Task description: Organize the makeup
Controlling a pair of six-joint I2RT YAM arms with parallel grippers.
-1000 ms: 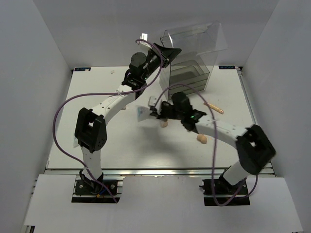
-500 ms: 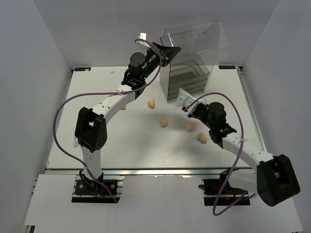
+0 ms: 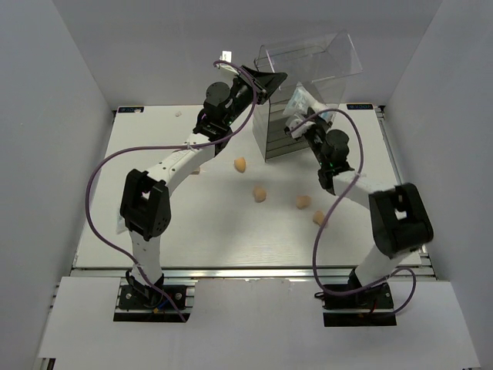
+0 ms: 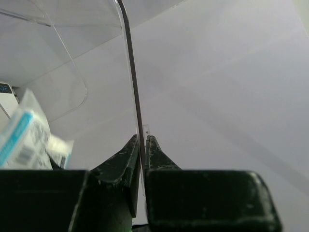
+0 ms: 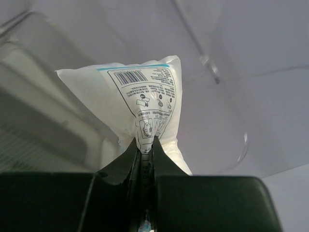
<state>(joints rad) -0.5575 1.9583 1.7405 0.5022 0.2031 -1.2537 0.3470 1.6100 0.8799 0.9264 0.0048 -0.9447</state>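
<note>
From above, my left gripper [image 3: 269, 80] is raised over the far edge of the desk [image 3: 192, 239], fingers pressed together on the upturned lid [image 3: 312, 58] of the clear box [image 3: 286, 137]. The box stands at the far edge, right of the middle. My right gripper [image 3: 297, 117] reaches in from the right, clamped on the packet [image 3: 300, 100], which hangs over the open top of the box, just below the lid. Four peach sponges lie out on the desk in a loose line from the middle toward the near right: one [image 3: 240, 163] near the box's front, one [image 3: 260, 194] at the centre, and two more [image 3: 303, 202] [image 3: 320, 219] beside my right arm.

At my left wrist, the fingers [image 4: 126, 159] are shut on the lid [image 4: 133, 87], seen edge-on as a thin clear sheet running up between them. The packet [image 4: 24, 137] shows at the lower left, white with a blue band.

At my right wrist, the fingers [image 5: 159, 157] pinch the packet [image 5: 145, 96] across its gathered middle; it fans out above them, barcode and small print facing me, with the box's clear plastic [image 5: 219, 77] behind it.
</note>
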